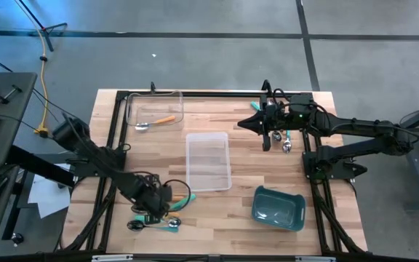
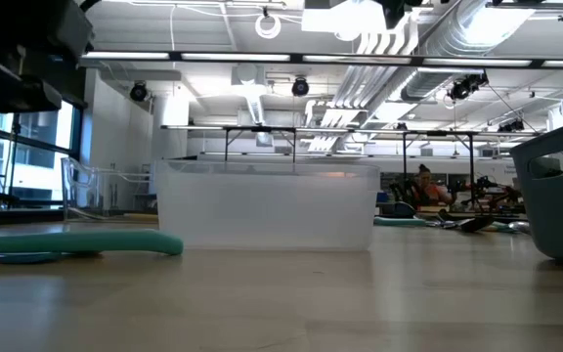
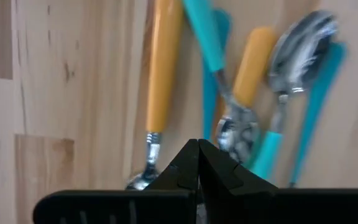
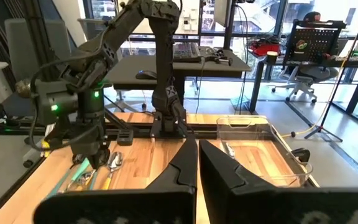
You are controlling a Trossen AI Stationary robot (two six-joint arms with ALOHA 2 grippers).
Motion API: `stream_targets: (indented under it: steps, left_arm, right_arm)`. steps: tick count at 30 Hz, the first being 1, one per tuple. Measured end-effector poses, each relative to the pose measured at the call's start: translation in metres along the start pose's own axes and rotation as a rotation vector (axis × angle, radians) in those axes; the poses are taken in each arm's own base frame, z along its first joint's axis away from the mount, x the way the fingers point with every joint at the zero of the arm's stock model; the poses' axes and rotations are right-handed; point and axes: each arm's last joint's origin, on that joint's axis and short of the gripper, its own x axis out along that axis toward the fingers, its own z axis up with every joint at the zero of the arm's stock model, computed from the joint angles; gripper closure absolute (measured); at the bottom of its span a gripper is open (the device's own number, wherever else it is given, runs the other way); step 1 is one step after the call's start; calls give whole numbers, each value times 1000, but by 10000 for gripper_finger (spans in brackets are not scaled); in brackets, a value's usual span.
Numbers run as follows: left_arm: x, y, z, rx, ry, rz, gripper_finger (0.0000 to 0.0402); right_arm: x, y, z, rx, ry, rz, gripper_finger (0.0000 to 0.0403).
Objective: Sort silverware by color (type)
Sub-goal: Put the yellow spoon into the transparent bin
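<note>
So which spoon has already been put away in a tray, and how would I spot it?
Look down on the wooden table and find the clear tray at its far left corner, not the empty clear tray in the middle. One spoon lies inside it, alone, with an orange handle and a shiny bowl. The other spoons lie loose on the bare wood.

Spoons (image 3: 247,93) under the left end effector (image 3: 197,163) appear blurred, handles cut off; the teal bin (image 2: 558,200) is clipped at the right edge.
</note>
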Motion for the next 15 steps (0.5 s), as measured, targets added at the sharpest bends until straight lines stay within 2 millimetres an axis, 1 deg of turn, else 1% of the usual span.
stream_targets:
  steps: [5,15]
  left_arm:
    - [11,0,2,47,-17,77,401]
    - [9,0,2,99,-22,72,401]
  right_arm:
    - [0,0,-2,4,16,1,403]
    - [0,0,-2,5,22,1,403]
